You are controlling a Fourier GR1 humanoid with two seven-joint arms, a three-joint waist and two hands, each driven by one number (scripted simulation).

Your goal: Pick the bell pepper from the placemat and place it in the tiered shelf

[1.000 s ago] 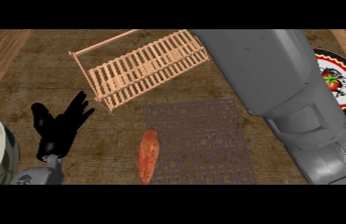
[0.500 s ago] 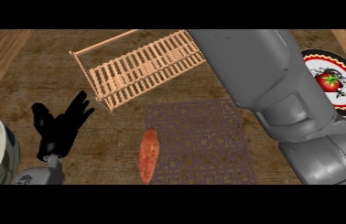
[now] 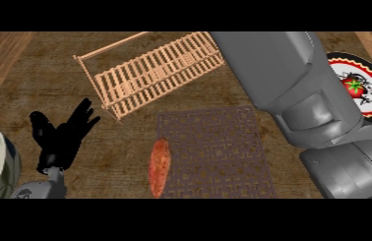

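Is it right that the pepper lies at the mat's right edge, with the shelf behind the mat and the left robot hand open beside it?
Not quite. The head view shows the pepper at the mat's left edge, not the right. The rest holds: the shelf stands behind the mat, and the left robot hand rests open to the left.
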